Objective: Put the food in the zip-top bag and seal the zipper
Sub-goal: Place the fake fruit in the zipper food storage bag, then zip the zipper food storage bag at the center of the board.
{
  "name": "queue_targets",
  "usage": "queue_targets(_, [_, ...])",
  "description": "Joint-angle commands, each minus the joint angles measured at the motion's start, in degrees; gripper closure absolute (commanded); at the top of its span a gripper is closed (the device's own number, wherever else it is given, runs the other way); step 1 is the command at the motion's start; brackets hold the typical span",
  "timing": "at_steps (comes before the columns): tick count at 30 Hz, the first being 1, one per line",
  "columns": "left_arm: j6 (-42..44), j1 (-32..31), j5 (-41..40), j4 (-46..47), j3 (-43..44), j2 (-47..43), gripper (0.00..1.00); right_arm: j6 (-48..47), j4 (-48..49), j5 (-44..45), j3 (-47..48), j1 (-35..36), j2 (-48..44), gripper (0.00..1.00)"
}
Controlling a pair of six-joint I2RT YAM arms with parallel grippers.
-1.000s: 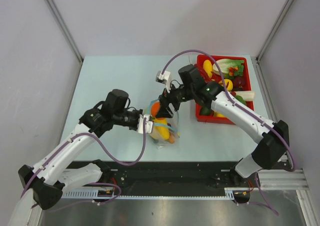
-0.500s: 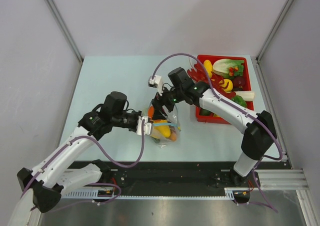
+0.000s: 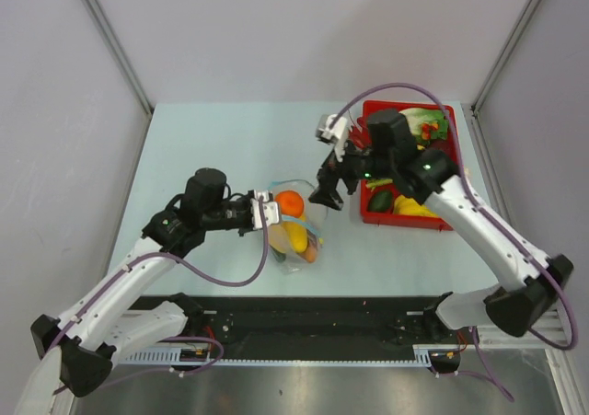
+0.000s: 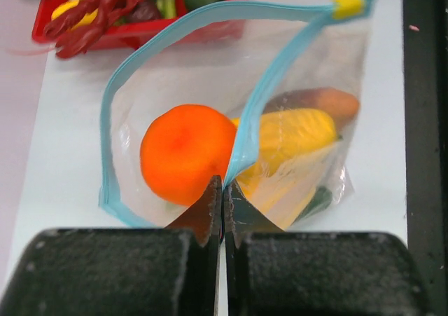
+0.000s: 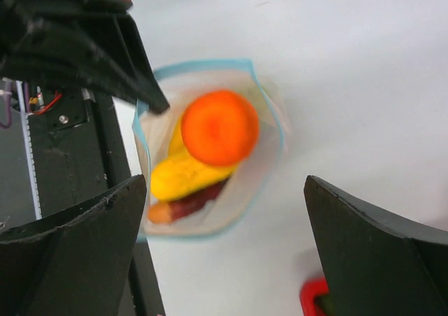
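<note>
Now the left gripper (image 4: 222,190) pinches the zip-top bag (image 4: 308,64) by its zipper (image 4: 210,8), mid-frame (orange ball (image 4: 185,153) on top). The right gripper (image 3: 329,192) hangs wide open, empty, near the red tray (image 3: 382,218). The left should hold the mouth wide for more food (image 3: 414,121).

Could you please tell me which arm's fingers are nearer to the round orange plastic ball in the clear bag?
Left. The left fingers pinch the clear plastic bag's light blue zipper edge right beside the round orange plastic ball; the right fingers hang open above it, clear of the bag.
</note>
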Motion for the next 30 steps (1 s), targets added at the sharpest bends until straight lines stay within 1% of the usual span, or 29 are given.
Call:
queue_targets(1, [-9.8,1.7,-3.7,6.9,-0.3,-0.1,1.0,-0.3,-3.5,2.7,-4.5,-3.5,-8.2,0.0])
queue_targets(4, [-12.9,1.8,-6.1,8.8,-0.7,0.0,1.0,-0.9,-6.4,2.3,-7.6,-3.4,-12.2,0.0])
queue_targets(6, [-14.8,1.9,-7.6,9.3,-0.6,0.6,1.0,-0.8,-8.0,2.3,-9.6,-1.2,-14.5,0.0])
queue_targets(8, [-15.9,2.0,-8.7,10.0,-0.2,1.6,1.0,0.5,-7.4,2.5,-12.5,0.9,-15.2,0.01])
queue_targets(9, [-17.0,2.0,-9.0,10.3,0.0,2.0,1.0,0.8,-6.8,2.9,-13.4,3.1,-15.4,0.01])
queue_targets(13, [-19.8,2.0,-11.6,11.9,1.1,3.4,1.0,3.4,-2.5,5.8,-15.3,5.3,-11.0,0.01])
queue_targets(18, [-22.3,2.0,-13.5,12.6,2.7,4.0,1.0,7.0,3.5,9.0,-16.8,5.9,-6.6,0.0])
queue_targets(20, [-23.7,2.0,-13.0,12.7,3.1,3.6,1.0,7.5,4.9,12.8,-16.8,5.6,-4.6,0.03])
queue_targets(21, [-24.2,2.0,-12.5,12.0,3.1,3.1,1.0,7.7,5.4,15.9,-16.8,5.3,-3.9,0.1])
queue_targets(23, [-24.9,2.0,-10.9,11.5,3.0,2.0,1.0,8.1,7.3,17.9,-16.8,3.9,-2.8,0.22])
queue_targets(24, [-24.7,2.0,-9.7,11.3,2.7,0.6,1.0,8.8,8.0,18.4,-16.8,3.1,-2.7,0.4])
queue_targets(25, [-24.3,2.0,-8.6,11.1,2.3,-0.5,1.0,8.9,9.0,18.3,-16.8,2.4,-2.7,0.52])
queue_targets(26, [-23.0,2.0,-6.6,10.6,1.4,-1.4,1.0,8.9,9.5,17.9,-16.8,0.8,-3.6,0.62])
queue_targets(27, [-22.4,2.0,-5.9,9.5,0.9,-2.1,1.0,8.4,9.8,16.7,-16.8,0.2,-4.1,0.77])
queue_targets(29, [-21.3,2.0,-4.5,7.0,0.3,-3.3,1.0,6.6,11.5,14.6,-16.8,-1.4,-5.6,0.97])
queue_targets(30, [-21.0,2.0,-4.4,6.2,0.3,-3.5,1.0,4.6,12.3,12.7,-16.8,-2.0,-7.1,1.0])
